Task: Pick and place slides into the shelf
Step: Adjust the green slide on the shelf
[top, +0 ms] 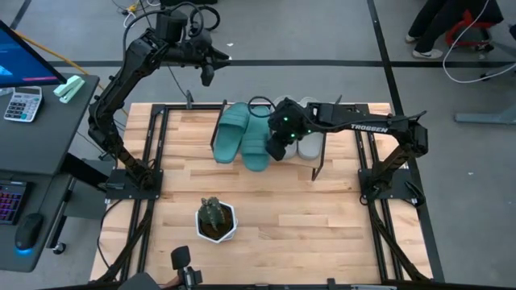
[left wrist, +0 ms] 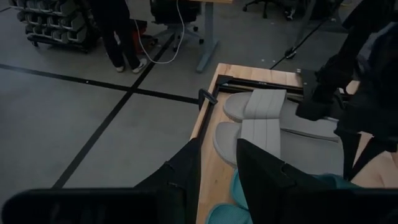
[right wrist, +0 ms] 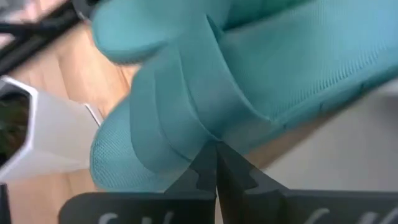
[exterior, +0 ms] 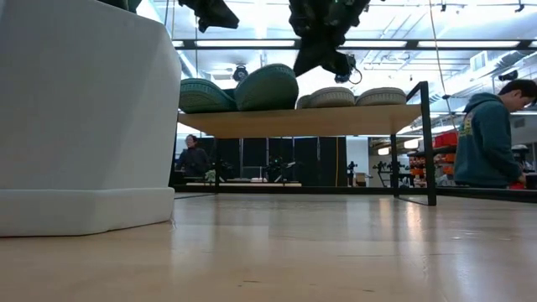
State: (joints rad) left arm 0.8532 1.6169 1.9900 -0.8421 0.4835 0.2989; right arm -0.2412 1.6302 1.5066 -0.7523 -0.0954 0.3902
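The shelf (exterior: 310, 120) stands at the table's far side and carries all the slides on its plank top. The teal pair (top: 242, 138) (exterior: 267, 88) lies on its left half, the grey-white pair (top: 308, 143) (exterior: 357, 96) (left wrist: 255, 118) on its right half. My right gripper (top: 278, 143) (right wrist: 216, 158) is shut and hangs just above the shelf, between the inner teal slide (right wrist: 186, 124) and the grey-white pair. My left gripper (top: 208, 74) (left wrist: 217, 168) is open and empty, raised high beyond the table's far left edge. My right gripper's shut fingertips (right wrist: 211, 163) point at the side edge of the inner teal slide's ribbed strap (right wrist: 199, 134), coming from above and slanting. I cannot tell whether they touch it. The slide lies flat on the shelf top.
A small plant in a white pot (top: 216, 220) (exterior: 84, 109) stands near the table's near edge, left of centre. A desk with a calculator (top: 22, 103) stands left of the table. A person (exterior: 487, 138) stands beyond the far right corner. Bare wood (top: 306, 217) lies in front of the shelf.
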